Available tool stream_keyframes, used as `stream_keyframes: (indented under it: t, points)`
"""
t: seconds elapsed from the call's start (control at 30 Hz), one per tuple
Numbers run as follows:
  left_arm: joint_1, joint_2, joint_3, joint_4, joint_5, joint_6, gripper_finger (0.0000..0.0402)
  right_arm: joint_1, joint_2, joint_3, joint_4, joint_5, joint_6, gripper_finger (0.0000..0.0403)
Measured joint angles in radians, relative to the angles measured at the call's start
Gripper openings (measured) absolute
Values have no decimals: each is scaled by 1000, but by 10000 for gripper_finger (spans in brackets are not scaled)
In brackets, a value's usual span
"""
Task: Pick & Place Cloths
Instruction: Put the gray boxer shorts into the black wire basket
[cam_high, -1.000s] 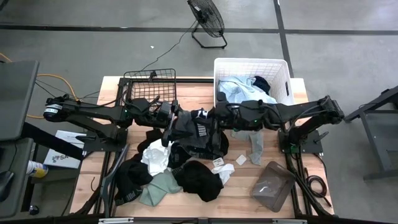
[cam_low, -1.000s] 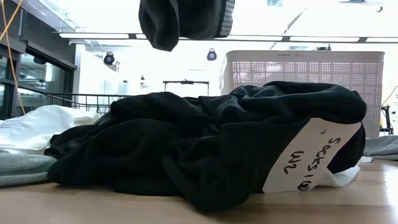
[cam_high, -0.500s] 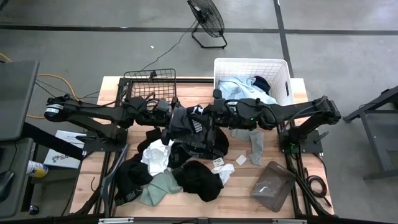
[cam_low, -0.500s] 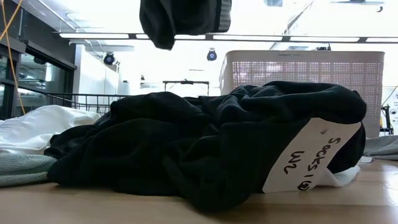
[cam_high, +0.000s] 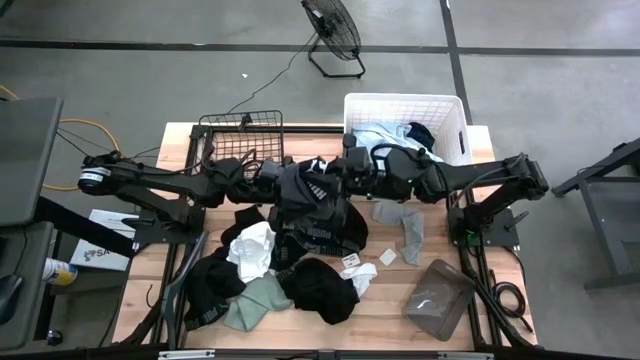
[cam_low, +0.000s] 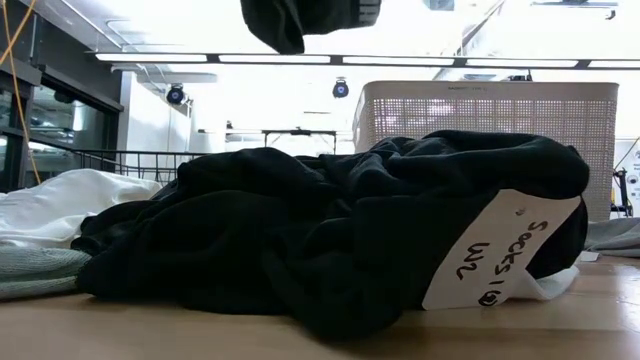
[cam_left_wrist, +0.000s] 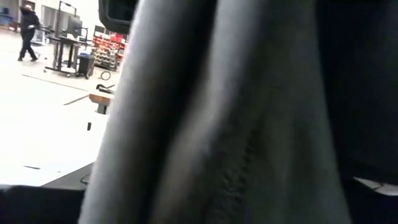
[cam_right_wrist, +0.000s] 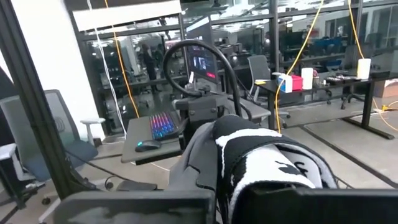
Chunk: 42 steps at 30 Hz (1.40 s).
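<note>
A dark grey and black garment with white lettering is held up by my right gripper over the middle of the table. Its lower end hangs clear above the pile. My left gripper meets it from the left and my right gripper from the right; fabric hides both pairs of fingers. Below lie black cloths, a white cloth, a sage green one and a grey one. A pale blue cloth lies in the white basket. My left gripper is open at the garment's left upper edge, coming level from the table's left; grey fabric fills its wrist view and hides the fingers. My right gripper is shut on the garment's right upper part by the black-and-white band, coming level from the right. The garment hangs below both, lifted clear.
The white laundry basket stands at the far edge right of centre, the black wire basket to its left. A grey pouch lies near the right front corner. Paper tags and a label reading "Socks" lie among the pile.
My right gripper has carried the garment upward and slightly toward the far edge and the white basket. Its hanging lower end has risen higher above the pile.
</note>
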Motion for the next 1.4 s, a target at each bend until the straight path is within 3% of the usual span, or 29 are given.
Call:
stream_keyframes:
  t: [0.2,0.33,0.5,0.53,0.7,0.83,1.13,1.27,1.4]
  points:
    - [0,0,0,-2,-31,0,270,0,0,0,-11,0,0,4]
    - [0,0,0,-8,-44,0,177,0,0,0,-16,1,0,4]
    - [0,0,0,-11,-50,2,32,0,0,0,-26,1,0,4]
    - [0,0,0,-11,-50,5,20,0,0,0,-29,1,0,4]
    - [0,0,0,-14,-51,11,16,2,0,0,-30,1,0,12]
    - [0,0,0,-16,-51,14,10,4,0,0,-37,2,14,45]
    - [0,-21,-1,-53,-57,15,10,10,-60,0,-156,0,107,201]
    - [0,-72,-1,-157,-115,43,10,11,-121,0,-238,0,117,261]
    - [0,-156,-1,-303,-219,65,10,23,-181,0,-328,29,154,290]
